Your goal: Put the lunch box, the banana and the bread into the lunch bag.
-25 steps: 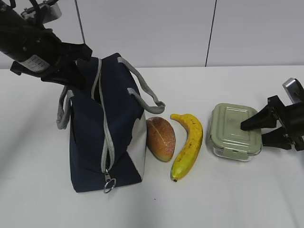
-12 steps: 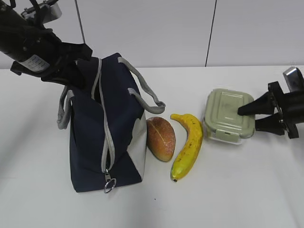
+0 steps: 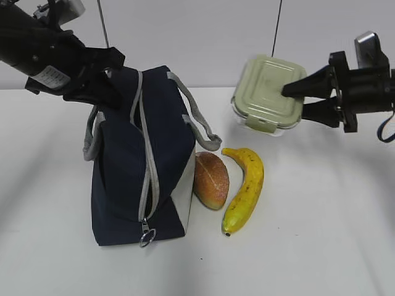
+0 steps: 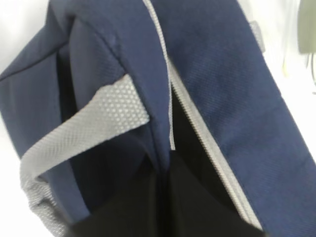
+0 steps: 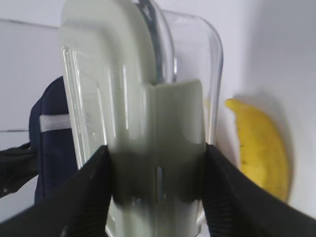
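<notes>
The navy lunch bag [image 3: 139,166] stands on the table at the left, its top zipper open. My left gripper [image 3: 106,92] is shut on the bag's upper rim; in the left wrist view [image 4: 163,177] the dark fingers pinch a fold of the lunch bag [image 4: 237,84] beside the grey zipper. My right gripper [image 3: 295,102] is shut on the lunch box [image 3: 266,94] and holds it tilted in the air, to the right of the bag and above the banana. In the right wrist view the lunch box [image 5: 148,113] sits between the fingers [image 5: 81,197]. The bread [image 3: 211,180] and the banana [image 3: 244,188] lie beside the bag.
Grey webbing handles [image 3: 200,126] hang over the bag's right side toward the bread. The zipper's ring pull [image 3: 147,237] hangs at the bag's front bottom. The white table [image 3: 321,234] meets a pale wall behind. The banana [image 5: 261,148] and the bag [image 5: 49,138] show behind the box.
My right gripper closed on the lunch box and lifted it off the table, up and to the left. My left gripper pulled the bag's rim slightly higher; the bag stands more upright.
</notes>
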Controlling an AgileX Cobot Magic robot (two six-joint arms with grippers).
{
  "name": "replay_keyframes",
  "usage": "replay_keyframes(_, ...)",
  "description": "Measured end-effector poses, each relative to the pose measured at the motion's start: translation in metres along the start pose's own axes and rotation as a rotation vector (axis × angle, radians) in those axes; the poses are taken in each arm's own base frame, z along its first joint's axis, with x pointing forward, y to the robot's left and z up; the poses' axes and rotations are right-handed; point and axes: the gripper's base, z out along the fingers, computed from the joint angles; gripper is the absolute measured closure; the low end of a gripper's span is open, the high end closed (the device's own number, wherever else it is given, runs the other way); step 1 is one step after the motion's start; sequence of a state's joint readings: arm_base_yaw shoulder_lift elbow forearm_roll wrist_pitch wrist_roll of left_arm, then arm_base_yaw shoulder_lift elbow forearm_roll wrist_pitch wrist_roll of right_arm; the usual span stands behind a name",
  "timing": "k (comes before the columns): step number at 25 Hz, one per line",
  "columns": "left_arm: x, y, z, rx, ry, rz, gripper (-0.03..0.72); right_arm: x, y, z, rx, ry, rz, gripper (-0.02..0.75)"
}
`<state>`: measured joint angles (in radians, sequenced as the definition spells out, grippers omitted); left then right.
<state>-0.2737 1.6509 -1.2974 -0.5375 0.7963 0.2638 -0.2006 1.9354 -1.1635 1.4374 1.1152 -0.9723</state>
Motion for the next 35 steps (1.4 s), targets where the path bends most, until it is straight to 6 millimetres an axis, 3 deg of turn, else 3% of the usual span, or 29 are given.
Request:
replay_keyframes(8, -0.002, -0.004, 0.0, 0.043, -0.016, 0.034, 0.691, -0.01, 0.095, 0.026, -0.118, 0.073, -0.14, 0.363)
replay_keyframes(14, -0.002, -0.004, 0.0, 0.044, -0.019, 0.044, 0.691, -0.008, 0.129, 0.042, -0.117, 0.154, -0.188, 0.363)
replay_keyframes(20, -0.002, -0.004, 0.0, 0.044, -0.02, 0.051, 0.691, 0.007, 0.139, 0.058, -0.11, 0.25, -0.209, 0.363)
replay_keyframes(28, -0.002, -0.004, 0.0, 0.044, -0.02, 0.052, 0.691, 0.014, 0.114, 0.07, 0.013, 0.35, -0.162, 0.363)
replay_keyframes(35, -0.002, -0.004, 0.0, 0.045, -0.022, 0.051, 0.691, 0.018, 0.109, 0.071, 0.076, 0.389, -0.147, 0.363)
